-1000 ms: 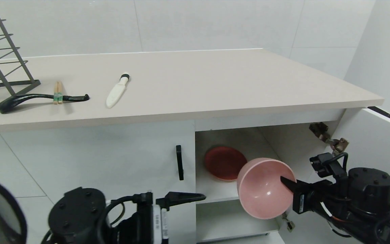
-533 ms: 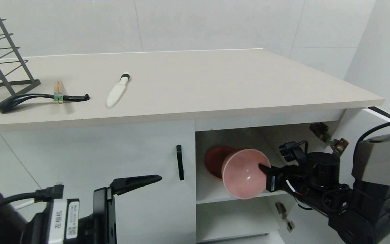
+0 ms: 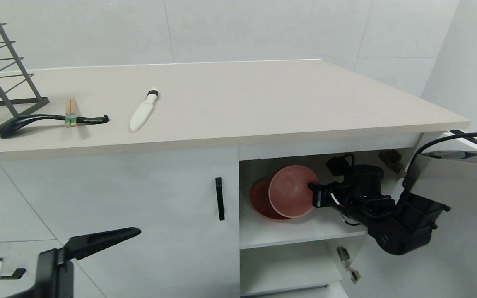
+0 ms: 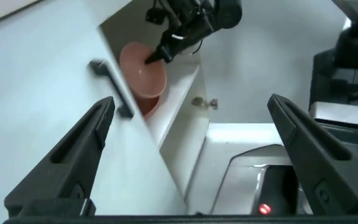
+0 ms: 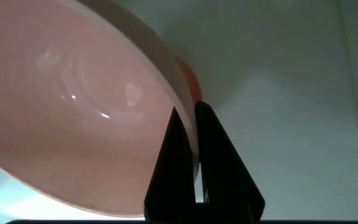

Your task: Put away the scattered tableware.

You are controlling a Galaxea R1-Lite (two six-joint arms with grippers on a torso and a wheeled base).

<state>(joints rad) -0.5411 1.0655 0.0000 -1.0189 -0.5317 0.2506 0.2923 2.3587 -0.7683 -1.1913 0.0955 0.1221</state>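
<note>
Pinching the rim of the pink bowl [image 3: 290, 192] between two black fingers pressed together, one inside the bowl and one outside, our right end effector [image 3: 313, 193] sits inside the open cabinet, just above the upper shelf [image 3: 304, 231]. In the right wrist view we see the same grip [image 5: 185, 121] close up, with the bowl [image 5: 73, 93] tipped on edge. From the head view the bowl's hollow faces out toward the front of the cabinet, and it partly covers a red plate [image 3: 260, 203] lying on the shelf behind it; we cannot tell whether the bowl's lower edge touches the shelf or the plate. The right arm runs back from the cabinet opening, low and roughly level, wrist first and elbow out to the right. Our left end effector [image 4: 191, 101] hangs low in front of the closed cabinet door with its black handle [image 3: 219, 198], fingers spread wide with nothing between them. Up on the counter [image 3: 263, 103] we find a white knife [image 3: 143, 111], a pair of chopsticks [image 3: 70, 112] lying across a black ladle [image 3: 35, 121], and a wire rack [image 3: 2, 74] at the far left.
</note>
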